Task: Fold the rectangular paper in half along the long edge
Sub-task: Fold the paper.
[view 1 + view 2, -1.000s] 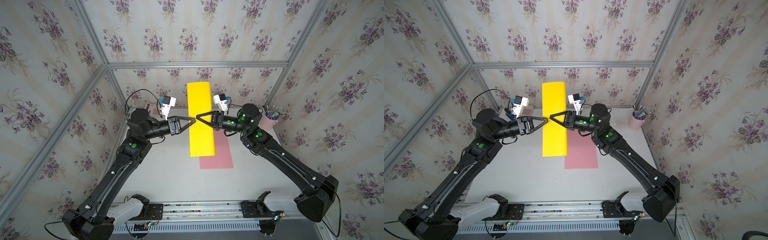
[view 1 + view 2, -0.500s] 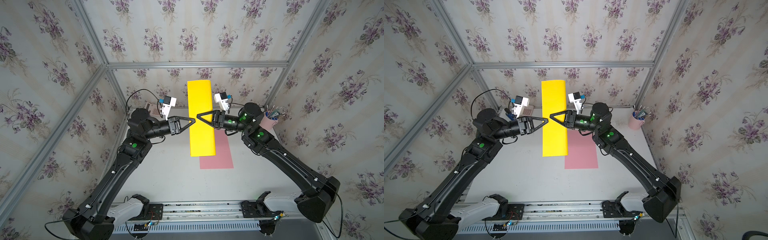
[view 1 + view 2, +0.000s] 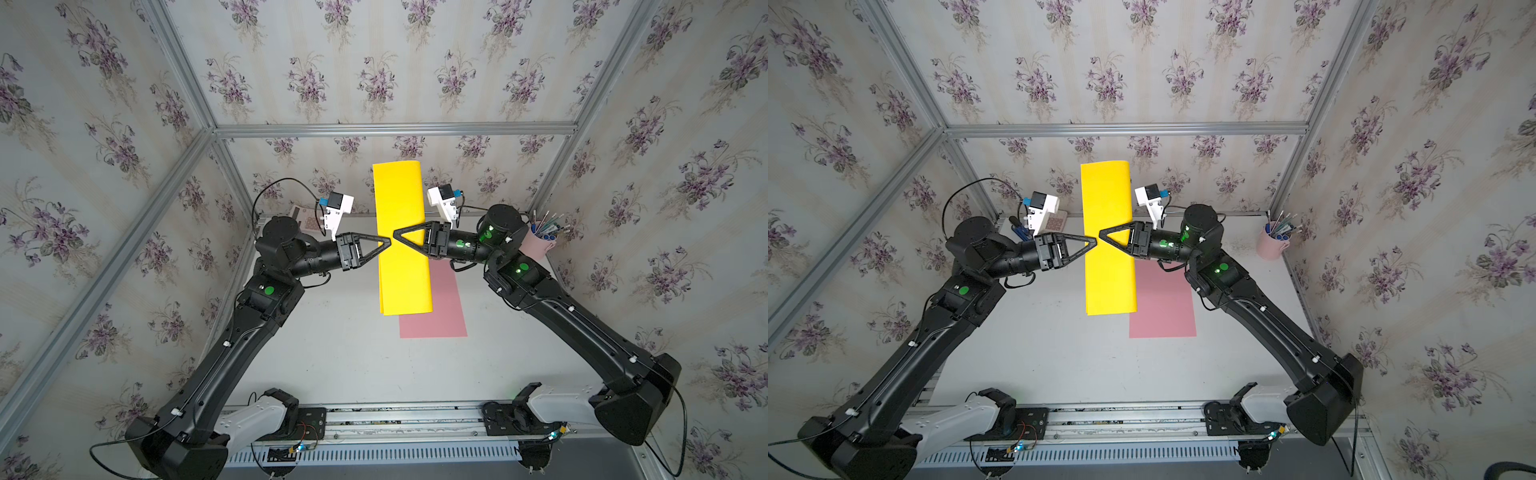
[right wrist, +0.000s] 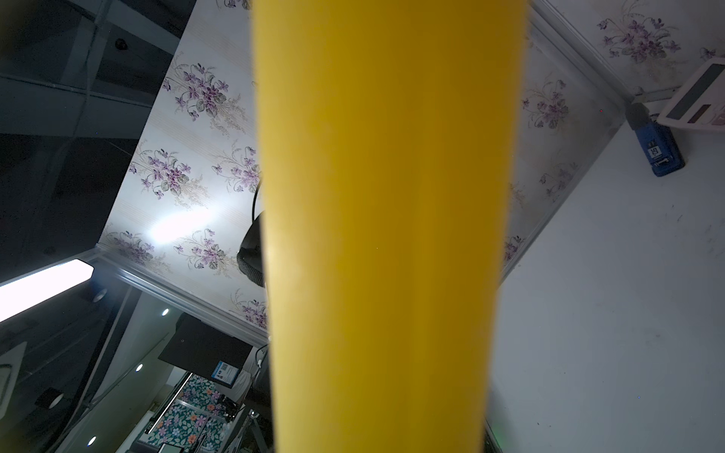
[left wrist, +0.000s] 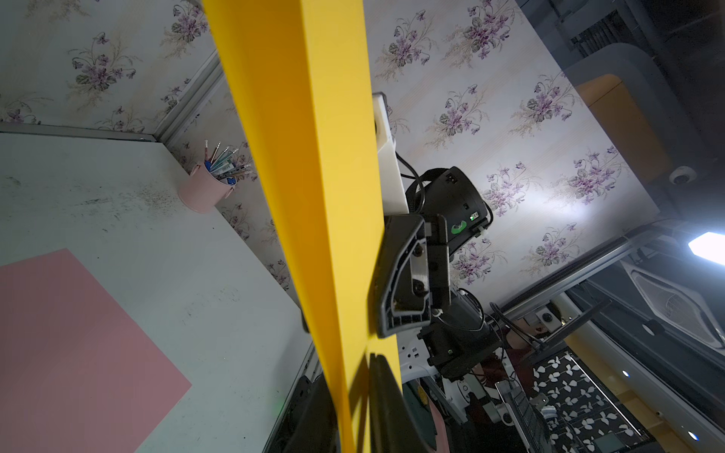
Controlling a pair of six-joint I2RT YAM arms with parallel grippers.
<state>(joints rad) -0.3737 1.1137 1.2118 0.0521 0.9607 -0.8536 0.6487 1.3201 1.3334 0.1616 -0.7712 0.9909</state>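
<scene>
The yellow rectangular paper (image 3: pixel 401 199) (image 3: pixel 1106 195) hangs in the air above the table, doubled over lengthwise so that it shows as a long narrow strip. My left gripper (image 3: pixel 388 243) (image 3: pixel 1094 242) meets its left edge at mid-length. In the left wrist view the yellow paper (image 5: pixel 306 157) runs between the left gripper (image 5: pixel 355 408) jaws, which are not yet shut on its two layers. My right gripper (image 3: pixel 395 235) (image 3: pixel 1101 235) is part open at the strip from the right, one of its fingers (image 5: pixel 400 282) flat against it. The yellow paper (image 4: pixel 384 196) hides the right jaws in the right wrist view.
A pink sheet (image 3: pixel 440 307) (image 3: pixel 1163 303) lies flat on the white table (image 3: pixel 353 353), partly under the yellow strip. A pink cup of pens (image 3: pixel 540 245) (image 3: pixel 1273 245) stands at the back right. A calculator (image 3: pixel 305 218) and a blue object (image 4: pixel 659 153) sit at the back left.
The left gripper's jaws have narrowed onto the paper's left edge. The paper and the right gripper have hardly moved.
</scene>
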